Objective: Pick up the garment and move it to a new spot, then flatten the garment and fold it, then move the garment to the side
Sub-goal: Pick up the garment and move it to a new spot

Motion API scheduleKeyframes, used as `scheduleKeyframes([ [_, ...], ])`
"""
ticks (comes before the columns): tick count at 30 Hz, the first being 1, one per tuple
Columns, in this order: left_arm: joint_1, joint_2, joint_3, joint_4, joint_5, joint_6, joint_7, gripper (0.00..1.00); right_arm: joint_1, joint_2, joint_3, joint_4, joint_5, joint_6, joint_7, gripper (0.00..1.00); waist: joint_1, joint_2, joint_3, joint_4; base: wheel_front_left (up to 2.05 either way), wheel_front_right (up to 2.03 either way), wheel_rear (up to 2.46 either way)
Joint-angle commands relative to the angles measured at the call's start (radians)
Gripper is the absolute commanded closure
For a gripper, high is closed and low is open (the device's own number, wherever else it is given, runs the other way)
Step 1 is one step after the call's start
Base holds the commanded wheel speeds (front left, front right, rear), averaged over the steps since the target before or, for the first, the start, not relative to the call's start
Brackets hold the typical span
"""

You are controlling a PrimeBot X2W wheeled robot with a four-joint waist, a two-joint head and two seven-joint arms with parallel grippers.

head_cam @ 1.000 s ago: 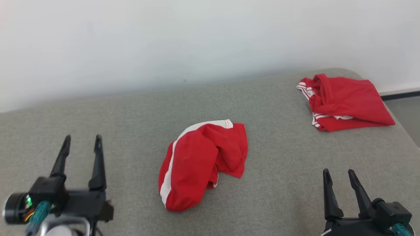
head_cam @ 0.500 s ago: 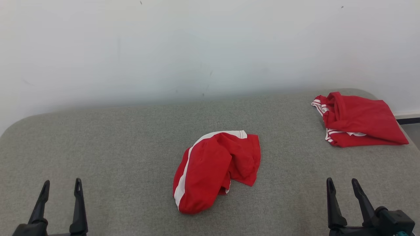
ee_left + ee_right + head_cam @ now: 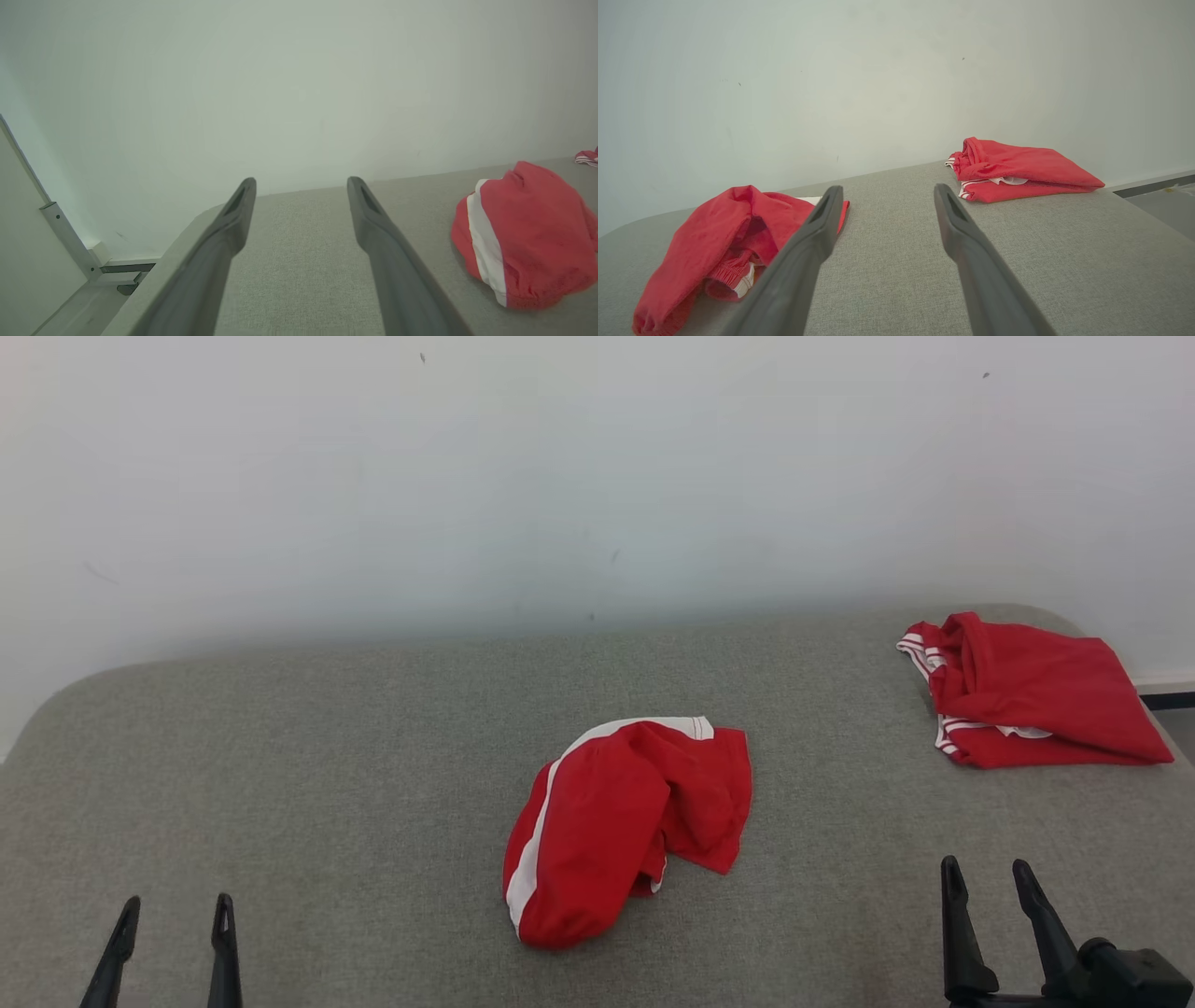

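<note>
The garment (image 3: 616,821), red with a white side stripe, lies crumpled in a heap at the middle of the grey fabric surface (image 3: 327,756). My left gripper (image 3: 175,903) is open at the lower left, well apart from the heap. Open as well, my right gripper (image 3: 986,866) sits at the lower right, with nothing between its fingers. In the left wrist view the garment (image 3: 532,233) lies to the right of the open left gripper (image 3: 301,182). In the right wrist view the garment (image 3: 714,233) lies left of the open right gripper (image 3: 887,189).
A second red piece with white striped trim (image 3: 1036,695) lies folded at the surface's far right corner, seen too in the right wrist view (image 3: 1017,168). A white wall backs the surface. The floor drops off past the right edge (image 3: 1172,700) and the left edge (image 3: 93,289).
The head camera has tilted up, so the whole picture slid down. Beyond that shift, my left gripper has drawn back toward the near edge. Both garments lie as before.
</note>
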Motion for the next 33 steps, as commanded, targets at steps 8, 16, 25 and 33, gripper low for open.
scheduleKeyframes([
  [8, 0.019, 0.032, -0.025, -0.046, 0.074, 0.051, 0.060, 0.00, 0.012, 0.002, 0.005, -0.007, 0.005, -0.003, 0.007, 0.00, 0.0000, 0.0000, -0.002, 0.013, 0.00, 0.00, 0.00],
  [16, 0.012, 0.034, -0.049, -0.084, 0.080, 0.066, 0.121, 0.00, 0.017, 0.002, 0.015, -0.035, -0.009, -0.003, 0.025, 0.00, 0.0000, 0.0000, 0.000, 0.016, 0.00, 0.00, 0.00],
  [25, 0.019, 0.028, -0.052, -0.100, 0.060, 0.069, 0.149, 0.00, 0.027, 0.002, 0.021, -0.068, -0.019, -0.003, 0.050, 0.00, 0.0000, 0.0000, 0.003, 0.015, 0.00, 0.00, 0.00],
  [33, 0.020, 0.028, -0.045, -0.096, 0.049, 0.075, 0.150, 0.00, 0.032, 0.002, 0.023, -0.084, -0.026, -0.003, 0.061, 0.00, 0.0000, 0.0000, 0.005, 0.016, 0.00, 0.00, 0.00],
])
